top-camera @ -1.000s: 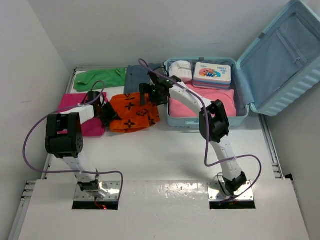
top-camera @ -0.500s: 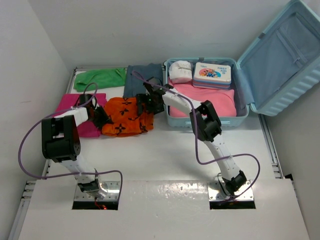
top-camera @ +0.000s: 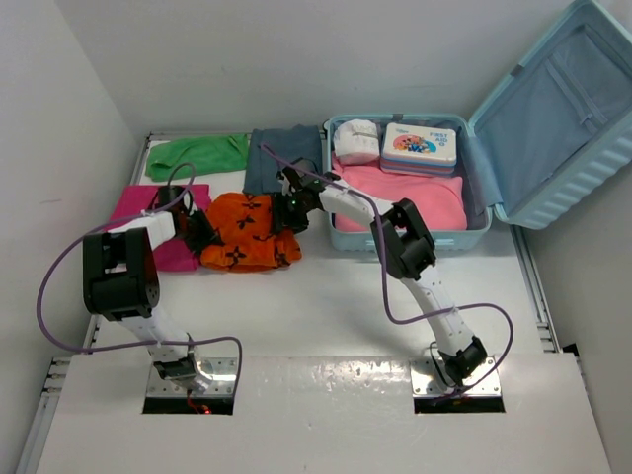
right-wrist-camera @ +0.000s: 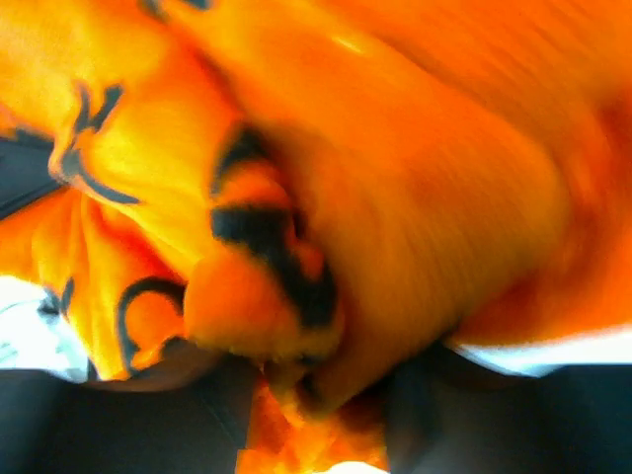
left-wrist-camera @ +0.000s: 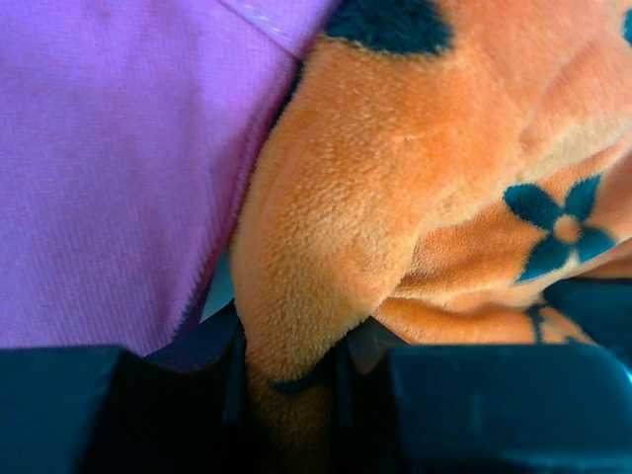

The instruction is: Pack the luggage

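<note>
Two arms are reaching from the near edge of the white worktop toward an orange blanket with dark flower marks, lying at about 10 o'clock from the worktop's middle. The left gripper is biting the blanket's 9 o'clock edge. Its wrist camera is showing a fold of orange fleece pinched tight between the dark fingers, with a magenta cloth touching the blanket on that side. The right gripper is working at the blanket's 2 o'clock corner, and its blurred wrist view is showing bunched orange fabric clamped between its fingers.

Beyond, at 1 o'clock, the luggage is lying open on the worktop, its pale blue ribbed lid standing up toward 2 o'clock. Inside its base a pink towel is filling the near part, with a white bundle and a flat box with a colourful top sitting at the far edge. At 11 o'clock along the worktop's far edge, a green cloth and a grey-blue cloth are lying side by side.
</note>
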`<action>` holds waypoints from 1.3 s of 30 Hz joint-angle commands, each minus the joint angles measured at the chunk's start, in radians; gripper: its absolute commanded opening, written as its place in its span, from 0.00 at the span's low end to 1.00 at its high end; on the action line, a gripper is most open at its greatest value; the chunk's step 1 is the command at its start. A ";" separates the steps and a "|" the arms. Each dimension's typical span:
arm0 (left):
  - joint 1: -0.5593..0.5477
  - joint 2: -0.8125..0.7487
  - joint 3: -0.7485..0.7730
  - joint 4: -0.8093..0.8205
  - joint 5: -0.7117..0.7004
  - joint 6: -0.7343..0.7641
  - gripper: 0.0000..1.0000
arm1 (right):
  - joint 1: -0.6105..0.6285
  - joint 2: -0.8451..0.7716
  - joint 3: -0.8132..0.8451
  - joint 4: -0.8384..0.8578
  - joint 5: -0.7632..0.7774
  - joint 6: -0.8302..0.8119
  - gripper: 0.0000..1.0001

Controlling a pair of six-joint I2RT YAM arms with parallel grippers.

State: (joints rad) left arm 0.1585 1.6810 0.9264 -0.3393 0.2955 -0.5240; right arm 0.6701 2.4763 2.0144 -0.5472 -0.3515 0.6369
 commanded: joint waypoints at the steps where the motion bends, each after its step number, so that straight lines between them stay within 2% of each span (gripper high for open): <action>1: -0.025 -0.035 -0.009 -0.003 0.045 0.025 0.27 | 0.049 -0.008 -0.025 0.056 -0.237 0.015 0.37; 2: -0.034 -0.061 -0.009 0.011 0.065 0.025 0.25 | 0.057 -0.029 -0.028 0.059 -0.269 0.006 0.28; 3: -0.034 -0.073 -0.009 0.011 0.080 0.025 0.23 | 0.057 -0.051 -0.042 0.070 -0.294 -0.003 0.08; 5: -0.056 -0.107 -0.009 0.029 0.119 0.025 0.17 | 0.056 -0.095 -0.049 0.063 -0.302 -0.016 0.00; 10: -0.114 -0.283 0.050 0.094 0.180 0.068 0.00 | 0.017 -0.293 -0.114 0.027 -0.267 -0.065 0.00; 15: -0.209 -0.392 0.146 0.118 0.195 0.078 0.00 | -0.043 -0.517 -0.158 -0.014 -0.202 -0.131 0.00; 17: -0.272 -0.435 0.179 0.152 0.195 0.078 0.00 | -0.078 -0.566 -0.201 -0.037 -0.179 -0.155 0.00; 20: -0.373 -0.455 0.204 0.239 0.186 0.078 0.00 | -0.136 -0.728 -0.288 -0.060 -0.136 -0.197 0.00; 26: -0.591 -0.327 0.296 0.345 0.150 0.090 0.00 | -0.299 -0.897 -0.431 -0.129 -0.067 -0.330 0.00; 27: -0.615 -0.302 0.310 0.376 0.137 0.090 0.00 | -0.370 -0.913 -0.443 -0.132 -0.064 -0.350 0.00; 32: -0.767 -0.105 0.408 0.463 0.096 0.091 0.00 | -0.538 -0.967 -0.508 -0.154 -0.056 -0.454 0.00; 39: -0.853 0.164 0.636 0.508 0.053 0.102 0.00 | -0.748 -0.973 -0.571 -0.129 -0.057 -0.529 0.00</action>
State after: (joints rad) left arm -0.6712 1.7920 1.4586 0.0673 0.3653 -0.4435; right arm -0.0196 1.5555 1.4517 -0.7464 -0.4114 0.1684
